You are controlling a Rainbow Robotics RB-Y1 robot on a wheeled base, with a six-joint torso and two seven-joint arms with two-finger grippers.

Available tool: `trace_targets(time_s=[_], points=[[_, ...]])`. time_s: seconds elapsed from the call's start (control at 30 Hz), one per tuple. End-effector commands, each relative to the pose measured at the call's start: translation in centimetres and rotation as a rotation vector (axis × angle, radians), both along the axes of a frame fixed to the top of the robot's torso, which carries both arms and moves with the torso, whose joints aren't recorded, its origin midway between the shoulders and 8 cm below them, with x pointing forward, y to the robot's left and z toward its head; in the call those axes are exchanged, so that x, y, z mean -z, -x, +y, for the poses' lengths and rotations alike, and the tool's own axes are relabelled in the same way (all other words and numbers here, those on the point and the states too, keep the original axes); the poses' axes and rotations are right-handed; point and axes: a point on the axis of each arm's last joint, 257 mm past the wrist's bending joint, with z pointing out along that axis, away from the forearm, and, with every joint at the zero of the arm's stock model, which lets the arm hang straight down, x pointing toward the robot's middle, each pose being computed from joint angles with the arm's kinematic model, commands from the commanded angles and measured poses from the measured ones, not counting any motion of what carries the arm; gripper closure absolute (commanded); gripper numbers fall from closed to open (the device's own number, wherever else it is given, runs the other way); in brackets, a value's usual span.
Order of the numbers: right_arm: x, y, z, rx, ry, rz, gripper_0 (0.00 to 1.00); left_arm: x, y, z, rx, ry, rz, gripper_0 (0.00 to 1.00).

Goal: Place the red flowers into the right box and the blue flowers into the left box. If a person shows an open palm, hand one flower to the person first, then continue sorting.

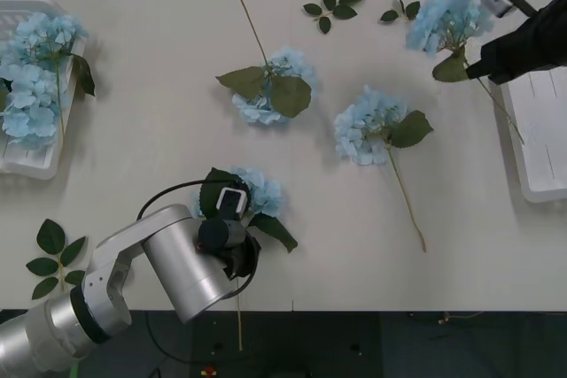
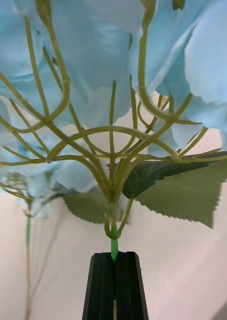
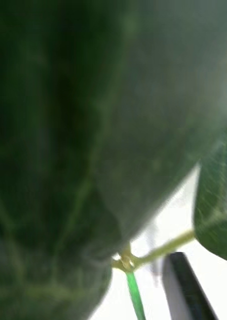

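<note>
The left box [image 1: 35, 161] sits at the table's far-left edge and holds blue flowers [image 1: 34, 77], their pale heads piled along its length with a dark leaf hanging over the inner rim. The right box [image 1: 542, 143] lies at the right edge, its slotted white bottom bare, with one thin stalk trailing across its left rim. No writing can be read on either tray. Three more blue stems lie loose on the table [image 1: 159, 112] between the boxes, and small leaf sprigs [image 1: 332, 8] rest near the far edge and the near-left corner. The right gripper [image 2: 115, 260] is above the right box's far end, its black fingers pressed together on the green stalk just under a blue head, a grip the right wrist view makes plain. The left gripper [image 1: 232, 250] is over the nearest stem; it is about half open, though a leaf [image 3: 93, 125] crowds its wrist view.
</note>
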Motion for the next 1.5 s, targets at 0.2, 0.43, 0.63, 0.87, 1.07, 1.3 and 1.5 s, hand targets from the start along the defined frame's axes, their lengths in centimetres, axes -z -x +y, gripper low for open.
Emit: trace_targets(time_s=[0.2,0.43,0.63,0.87,1.07,1.3,1.5], points=[[-11.6,1.3,4.6,-0.257,-0.234,-0.304,1.0,1.4,-0.2,-0.5,0.02,0.005,-0.006,1.0],[-17.8,3.0,12.0,-0.318,-0.493,-0.483,1.0,-2.1,-2.1,1.8,0.022,-0.002,-0.085,1.0],[-19.9,6.4,18.5,-0.375,-0.618,-0.556,1.0,-10.8,-5.3,7.4,-0.044,-0.046,-0.182,1.0],[-21.5,9.0,23.6,-0.425,-0.711,-0.603,1.0,-19.8,-9.1,15.9,-0.155,-0.128,-0.252,1.0],[-22.7,10.8,27.1,-0.457,-0.777,-0.628,1.0,-26.2,-11.9,25.3,-0.195,-0.269,-0.282,1.0],[-22.5,12.5,30.8,-0.452,-0.82,-0.635,1.0,-32.6,-15.2,34.9,-0.221,-0.475,-0.309,1.0],[-21.1,13.2,34.2,-0.455,-0.835,-0.617,1.0,-36.0,-17.5,44.5,-0.251,-0.684,-0.367,1.0]])
